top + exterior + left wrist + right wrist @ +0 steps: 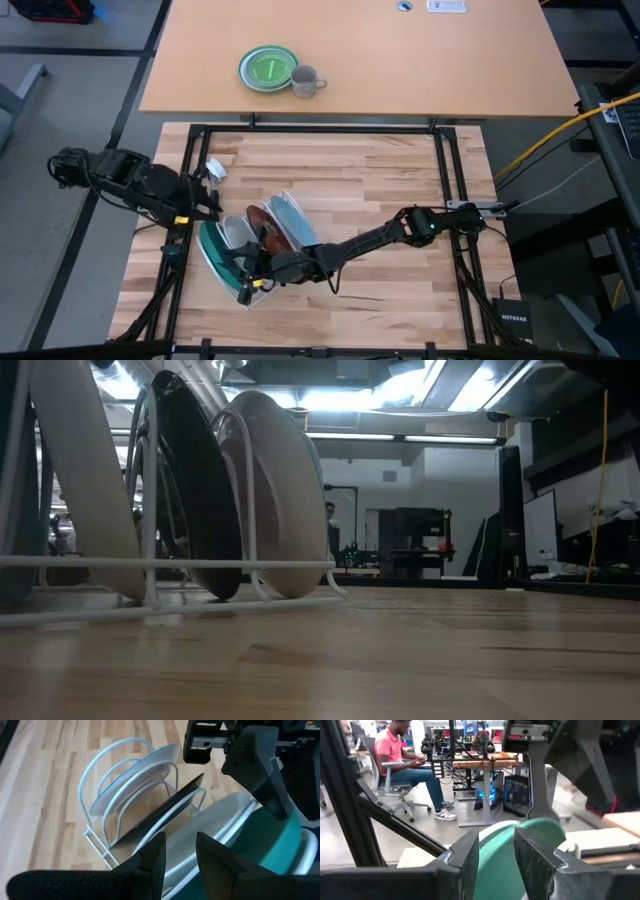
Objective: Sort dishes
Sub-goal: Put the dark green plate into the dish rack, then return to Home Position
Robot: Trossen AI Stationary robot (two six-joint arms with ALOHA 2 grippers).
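Note:
A white wire rack (95, 840) stands on the wooden table's left half with the four plates on edge in it. From left to right in the high view they are dark teal (212, 252), white (236, 232), dark red (268, 228) and light blue speckled (292, 218). My right gripper (245, 278) reaches in from the right to the teal plate's near side. My left gripper (208, 200) hovers open just left of the rack's far end, above the plates (180, 845), touching nothing. My right gripper is on the teal plate's rim (292, 827), one finger (272, 795) on each face, held nearly level from the right. In its own wrist view teal (496, 855) fills the gap between the fingers. The plate stands tilted in the rack's leftmost slot.
A small bright green plate (267, 68) and a grey mug (305, 81) sit on the tan table beyond the far edge. A small white object (213, 168) lies near the left arm. Bare wood (400, 170) stretches right of the rack. A seated person (400, 765) shows in the room.

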